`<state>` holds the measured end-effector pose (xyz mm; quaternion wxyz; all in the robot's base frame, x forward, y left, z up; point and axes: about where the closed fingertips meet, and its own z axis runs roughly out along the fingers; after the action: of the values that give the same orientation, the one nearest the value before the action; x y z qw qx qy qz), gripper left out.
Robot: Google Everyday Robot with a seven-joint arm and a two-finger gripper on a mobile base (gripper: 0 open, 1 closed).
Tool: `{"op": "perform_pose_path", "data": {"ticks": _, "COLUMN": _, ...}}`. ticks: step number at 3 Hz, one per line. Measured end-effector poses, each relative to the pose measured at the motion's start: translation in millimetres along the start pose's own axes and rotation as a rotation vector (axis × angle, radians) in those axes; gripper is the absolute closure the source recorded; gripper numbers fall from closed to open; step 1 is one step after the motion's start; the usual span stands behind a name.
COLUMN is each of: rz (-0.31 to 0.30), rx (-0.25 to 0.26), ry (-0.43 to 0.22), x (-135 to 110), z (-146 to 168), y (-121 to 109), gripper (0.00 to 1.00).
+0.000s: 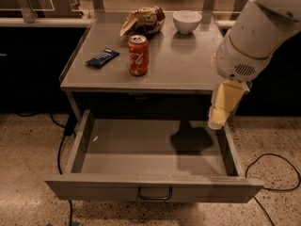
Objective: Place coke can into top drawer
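Observation:
The coke can (138,55), red with a silver top, stands upright on the grey tabletop (188,65), left of the middle. The top drawer (99,188) below is pulled fully open, and its inside looks empty apart from a small speck at the left. Its dark loop handle (155,193) is at the centre of the front panel. My gripper (220,113) hangs pointing down over the drawer's right rear corner, just in front of the table's front edge. It is well to the right of the can and holds nothing I can see.
A dark blue snack bar wrapper (102,58) lies left of the can. A crumpled chip bag (143,20) and a white bowl (186,21) sit at the table's back. Cables (275,173) trail on the speckled floor on both sides.

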<state>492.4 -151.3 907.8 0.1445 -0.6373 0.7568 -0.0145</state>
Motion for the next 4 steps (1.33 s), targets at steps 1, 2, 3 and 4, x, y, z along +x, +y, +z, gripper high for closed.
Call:
{"op": "perform_pose_path", "data": {"ticks": 1, "rz": 0.114, "rx": 0.053, "ry": -0.024, "x": 13, "z": 13, "y": -11, "gripper": 0.00}}
{"op": "perform_pose_path", "data": {"ticks": 2, "rz": 0.191, "rx": 0.155, "ry": -0.101, "x": 24, "z": 23, "y": -38, "gripper": 0.00}}
{"op": "perform_pose_path", "data": {"ticks": 3, "rz": 0.190, "rx": 0.219, "ry": -0.138, "x": 16, "z": 18, "y": -54, "gripper": 0.00}}
{"op": "perform_pose_path", "data": {"ticks": 4, "rz": 0.189, "rx": 0.219, "ry": -0.139, "x": 16, "z": 18, "y": -54, "gripper": 0.00}}
